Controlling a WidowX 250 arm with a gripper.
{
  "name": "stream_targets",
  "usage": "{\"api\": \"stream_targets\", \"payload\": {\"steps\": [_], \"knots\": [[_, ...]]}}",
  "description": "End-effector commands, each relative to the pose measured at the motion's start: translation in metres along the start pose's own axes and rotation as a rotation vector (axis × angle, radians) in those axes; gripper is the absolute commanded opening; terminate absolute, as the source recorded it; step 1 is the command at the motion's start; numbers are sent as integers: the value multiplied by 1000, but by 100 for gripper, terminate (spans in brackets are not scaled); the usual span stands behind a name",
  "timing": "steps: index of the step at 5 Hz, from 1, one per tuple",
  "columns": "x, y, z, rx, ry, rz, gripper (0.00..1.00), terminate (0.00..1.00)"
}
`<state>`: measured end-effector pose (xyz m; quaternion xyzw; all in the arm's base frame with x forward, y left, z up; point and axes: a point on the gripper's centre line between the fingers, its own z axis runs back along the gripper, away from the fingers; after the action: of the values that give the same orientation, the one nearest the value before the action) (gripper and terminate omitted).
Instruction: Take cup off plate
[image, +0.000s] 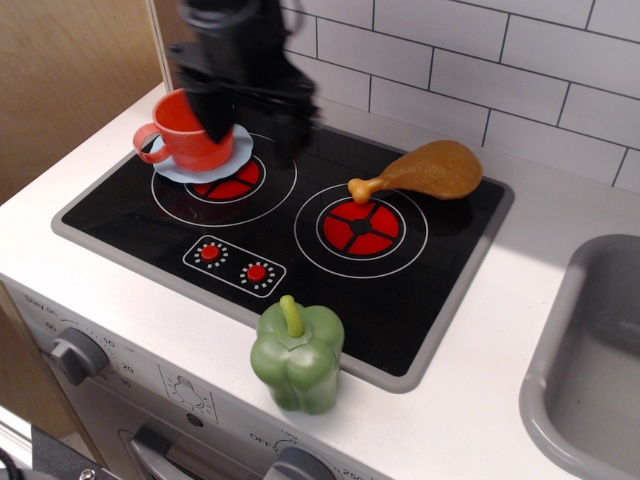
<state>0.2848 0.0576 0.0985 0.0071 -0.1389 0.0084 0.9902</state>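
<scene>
Nearest you, just off the front edge of the black cooktop (420, 300), a green pepper (297, 358) stands upright on the white counter with its stem pointing up. Take the cooktop as your reference. On its glass, toward the front left, you see two small red knobs (233, 262) inside a white outline. Behind them to the right sits the right burner (361, 229), a red segmented circle with white rings. A brown chicken drumstick (425, 171) lies at the back right of the cooktop, its bone end reaching the burner's outer ring. Off the cooktop's right side, a grey sink (585, 370) is sunk into the counter.

At the back left of the cooktop, the cup (183, 132) stands upright on the plate (236, 152), handle turned left, and the plate overlaps the rear of the left burner (229, 185). Your gripper (250, 125) is blurred; its two dark fingers are spread apart, one finger (214, 115) in front of the cup's right side, the other over the glass to the right of the plate. You cannot tell whether it touches the cup.
</scene>
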Motion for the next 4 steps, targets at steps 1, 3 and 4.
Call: {"api": "stream_targets", "payload": {"steps": [1,3,4], "knots": [[-14,48,23,66,24,-162,100,0],[-19,92,17,102,19,-221,100,0],[-14,102,9,149,-9,-183,100,0]]}}
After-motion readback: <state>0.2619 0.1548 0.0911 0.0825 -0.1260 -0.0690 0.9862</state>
